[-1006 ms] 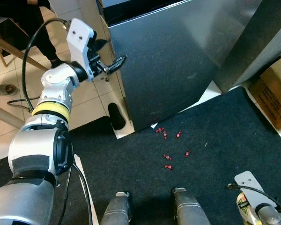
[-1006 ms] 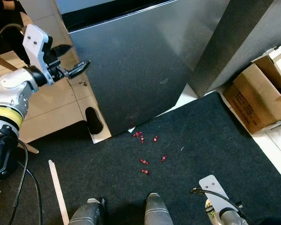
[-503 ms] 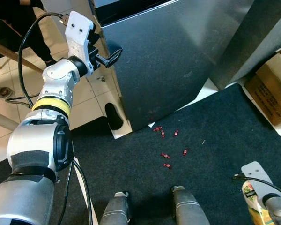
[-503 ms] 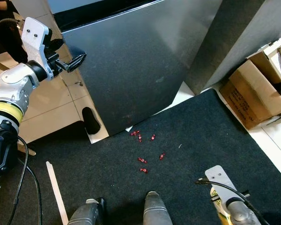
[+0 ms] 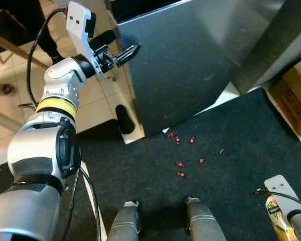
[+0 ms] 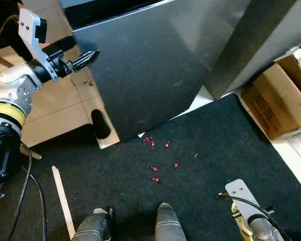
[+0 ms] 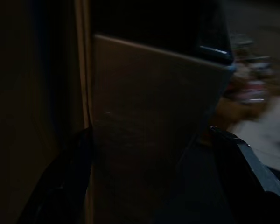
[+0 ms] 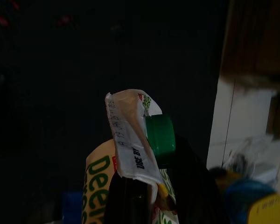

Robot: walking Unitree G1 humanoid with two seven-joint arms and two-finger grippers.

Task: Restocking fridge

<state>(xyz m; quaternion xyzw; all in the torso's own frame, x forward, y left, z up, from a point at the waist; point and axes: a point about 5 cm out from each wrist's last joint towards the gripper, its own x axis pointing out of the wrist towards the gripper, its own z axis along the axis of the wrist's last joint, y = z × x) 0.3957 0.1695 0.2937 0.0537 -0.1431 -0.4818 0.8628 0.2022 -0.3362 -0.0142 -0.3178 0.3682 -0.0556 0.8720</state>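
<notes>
The fridge's dark grey door [image 5: 190, 65] stands before me. My left gripper [image 5: 128, 51] is raised at the door's upper left edge. In the left wrist view the gripper [image 7: 154, 158] is open, with one black finger on each side of the door's edge [image 7: 91, 116]. Low at the right, my right gripper [image 8: 158, 196] is shut on a drink carton [image 8: 128, 140] with a green screw cap [image 8: 158, 135]. That carton [image 5: 274, 222] also peeks out beside the right wrist in the left eye view.
Several small red wrapped sweets [image 5: 183, 155] lie scattered on the black carpet [image 5: 231, 150] in front of the door. A cardboard box [image 6: 278, 103] sits at the right. A thin white stick [image 6: 62, 201] lies on the floor at the left. My two feet [image 5: 125, 223] stand at the carpet's near edge.
The camera has shifted slightly. My left gripper has swung so its fingers now point at the door's upper left edge. The right arm stays low, still holding the carton.
</notes>
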